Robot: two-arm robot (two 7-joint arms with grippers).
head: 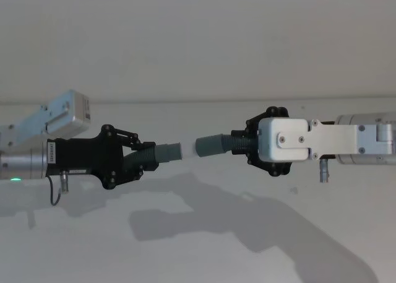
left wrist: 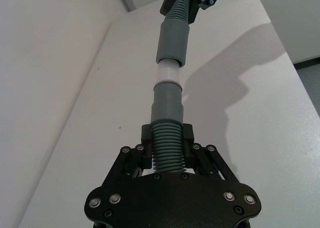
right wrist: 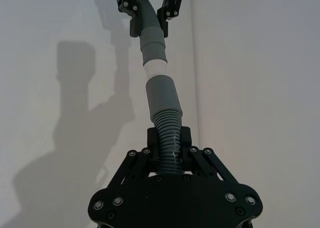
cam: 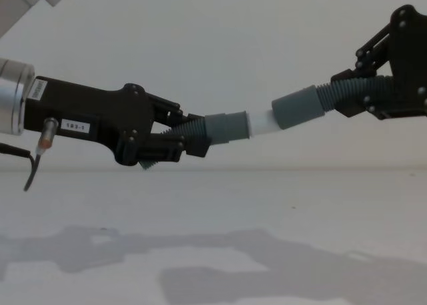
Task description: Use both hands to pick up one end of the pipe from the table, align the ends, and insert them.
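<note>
Both pieces of the pipe hang in the air above the white table. My left gripper is shut on the corrugated part of the left piece. Its grey cuff carries the white tip. My right gripper is shut on the right piece. The right piece's plain cuff faces left. The white tip reaches the mouth of that cuff; how far in it sits I cannot tell. The two pieces meet at a slight angle in the chest view.
The arms' shadows fall across the table below. A white wall stands behind, and the table's far edge runs along it.
</note>
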